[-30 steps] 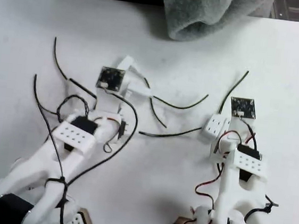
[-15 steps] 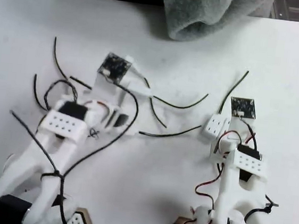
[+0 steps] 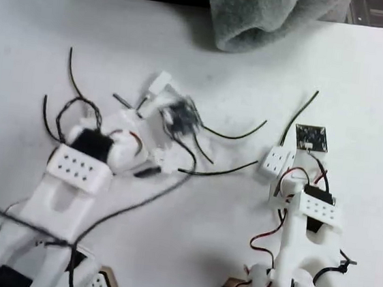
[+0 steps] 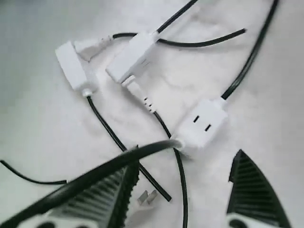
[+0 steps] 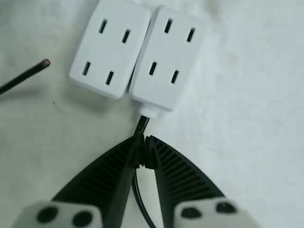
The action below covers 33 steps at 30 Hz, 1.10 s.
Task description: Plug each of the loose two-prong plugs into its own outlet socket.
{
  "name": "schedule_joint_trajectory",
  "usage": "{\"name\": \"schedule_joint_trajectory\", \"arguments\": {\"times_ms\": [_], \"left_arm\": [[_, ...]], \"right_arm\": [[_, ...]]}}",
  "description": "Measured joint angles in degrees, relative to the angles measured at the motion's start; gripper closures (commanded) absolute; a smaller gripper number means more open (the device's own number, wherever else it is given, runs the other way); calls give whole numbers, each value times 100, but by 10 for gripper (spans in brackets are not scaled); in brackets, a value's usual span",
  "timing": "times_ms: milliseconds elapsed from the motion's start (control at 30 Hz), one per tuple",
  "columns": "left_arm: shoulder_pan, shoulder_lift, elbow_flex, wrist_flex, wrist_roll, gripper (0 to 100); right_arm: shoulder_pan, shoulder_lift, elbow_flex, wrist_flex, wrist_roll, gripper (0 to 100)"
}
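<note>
A loose two-prong plug (image 4: 146, 198) lies on the white counter (image 4: 38, 123) with its metal prongs showing, just beside one finger of the left arm's jaws. Those jaws stand wide apart and hold nothing. Between the two fingers lies a white single socket (image 4: 203, 124), slots up, with a black cable leaving it. Farther off are a white plug body (image 4: 71, 71) and a white connector (image 4: 130, 57), near each other, each on a black lead. A thick black cable (image 4: 95, 175) passes close over one finger.

By the right arm, a white outlet block (image 5: 111, 47) touches a second outlet block (image 5: 166, 54), and both have their slots facing up. The right arm's jaws are shut on nothing, above the black cord (image 5: 141, 124) just where it leaves the second block. A loose wire end (image 5: 28, 73) with a red tip lies near the first block.

From above, the left arm (image 3: 72, 172) sits among tangled black leads. The right arm (image 3: 311, 211) is well apart from it, with a small dark square board (image 3: 311, 137) just beyond the blocks. A grey cloth (image 3: 259, 20) lies at the counter's far edge.
</note>
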Motion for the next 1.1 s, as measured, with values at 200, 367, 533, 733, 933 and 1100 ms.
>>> {"name": "schedule_joint_trajectory", "arguments": {"times_ms": [200,367,533,733,933,1100], "left_arm": [[431,-255,607,-53,-1152,695],[220,-246,932,-818,-1310,696],[176,457,853,-1090,-1451,697],[-26,2259,-264,-870,-1521,698],[-26,3385,-1257,-202,-1521,698],[-26,3745,-1275,-747,-1521,698]], "right_arm": [[0,0,0,0,0,974],[0,0,0,0,0,974],[0,0,0,0,0,974],[0,0,0,0,0,974],[0,0,0,0,0,974],[0,0,0,0,0,974]]}}
